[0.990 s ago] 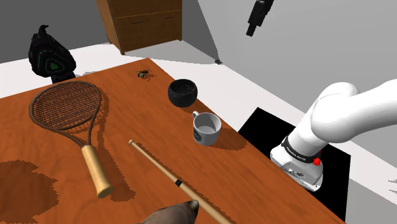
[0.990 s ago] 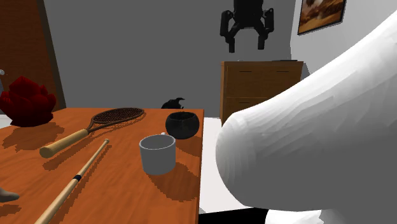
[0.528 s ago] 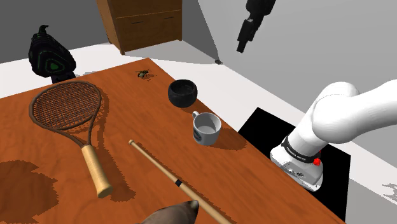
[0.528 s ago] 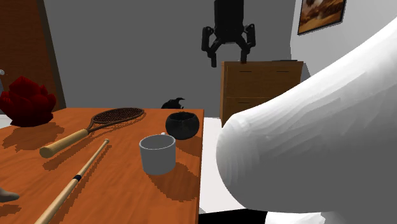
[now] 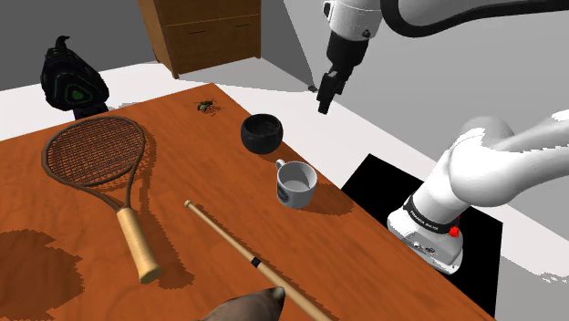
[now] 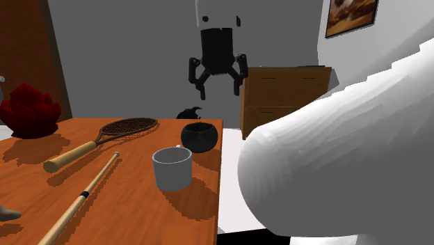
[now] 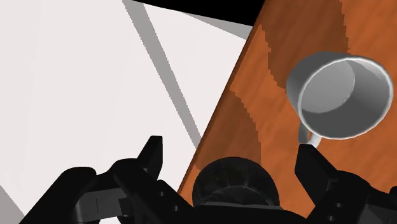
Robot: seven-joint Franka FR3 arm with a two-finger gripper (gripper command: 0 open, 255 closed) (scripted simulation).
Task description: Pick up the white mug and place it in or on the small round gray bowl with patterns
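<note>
The white mug (image 5: 296,184) stands upright near the table's edge, its handle toward the dark round bowl (image 5: 263,133) just beyond it. My gripper (image 5: 325,98) hangs open in the air, above and to the shoulder view's right of the bowl, holding nothing. In the second exterior view the gripper (image 6: 218,88) is well above the bowl (image 6: 199,136) and the mug (image 6: 172,168), fingers spread. The wrist view has the bowl (image 7: 235,182) low between the fingers (image 7: 151,156) and the mug (image 7: 340,95) farther off.
On the wooden table (image 5: 55,219) lie a racket (image 5: 96,155), a long stick (image 5: 246,255) and a small insect-like thing (image 5: 207,107). A black helmet-like object (image 5: 73,80) and a wooden dresser (image 5: 201,32) stand behind. A red object (image 6: 28,111) sits at the table's far side.
The gripper has come down and moved toward the table, from high near the frame's top to a spot above the bowl's side. Mug and bowl have not moved.
</note>
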